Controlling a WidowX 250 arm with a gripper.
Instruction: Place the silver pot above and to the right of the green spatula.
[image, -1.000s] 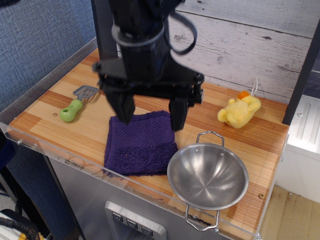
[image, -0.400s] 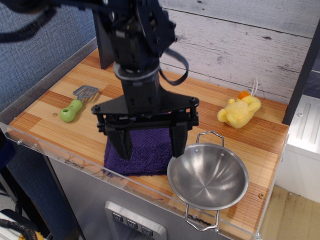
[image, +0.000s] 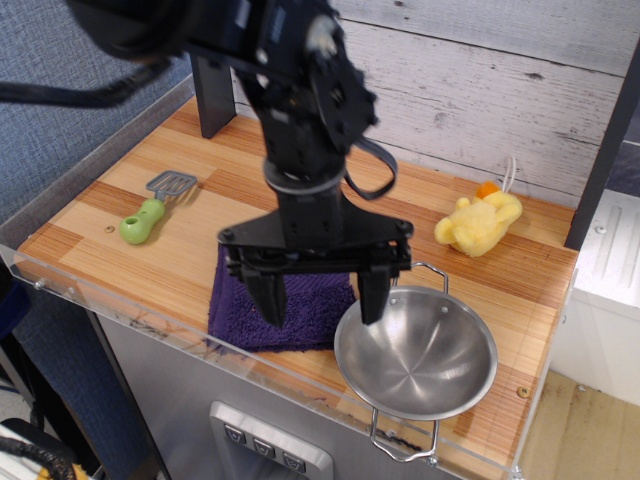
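Note:
The silver pot (image: 418, 354) sits at the front right of the wooden table, its wire handles at far and near sides. The green spatula (image: 149, 212) lies at the left, lime handle toward the front, grey blade behind. My black gripper (image: 320, 296) is open and empty, fingers pointing down. Its right finger (image: 373, 294) hangs at the pot's left rim; the left finger (image: 268, 296) is over the purple towel (image: 275, 300). I cannot tell whether the finger touches the pot.
A yellow plush duck (image: 478, 223) lies at the back right. A clear plastic lip runs along the table's front edge (image: 150, 330). A dark post (image: 210, 95) stands at the back left. A white plank wall is behind.
My gripper has come almost straight down. The pot and spatula have not moved.

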